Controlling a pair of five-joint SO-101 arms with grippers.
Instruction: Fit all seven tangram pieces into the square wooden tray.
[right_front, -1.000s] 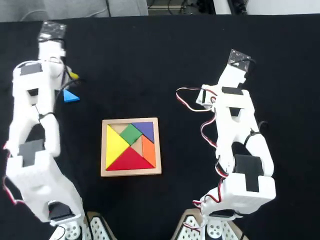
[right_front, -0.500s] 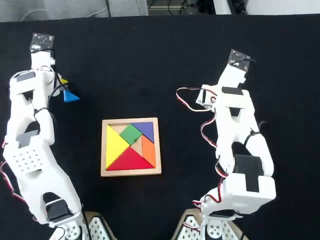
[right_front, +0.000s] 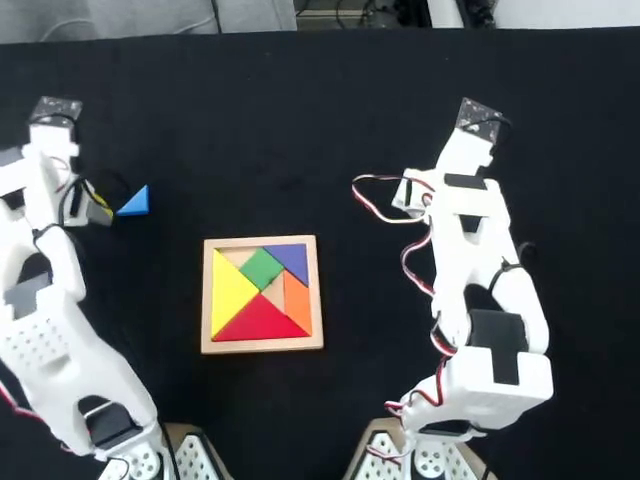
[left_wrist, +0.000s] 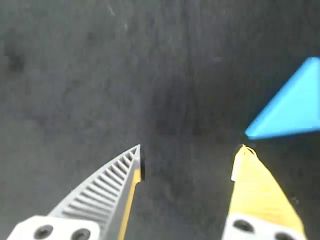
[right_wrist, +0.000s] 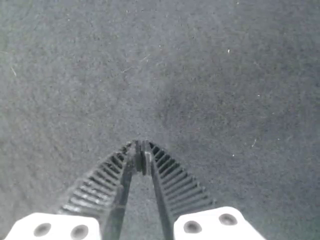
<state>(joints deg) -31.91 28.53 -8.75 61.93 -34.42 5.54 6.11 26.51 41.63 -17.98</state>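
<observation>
The blue triangle (right_front: 134, 202) lies on the table (right_front: 300, 130), well left of the wooden tray (right_front: 208, 300) and just outside the left hand (left_wrist: 190, 152), which gapes open. I'd centre it over the piece, then pinch two edges. The right hand (right_wrist: 141, 150) is closed, empty.

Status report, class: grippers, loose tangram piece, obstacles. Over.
Left gripper open, blue triangle just beside one fingertip. Right gripper shut, empty. Wooden tray part filled, nothing between it and the triangle.
</observation>
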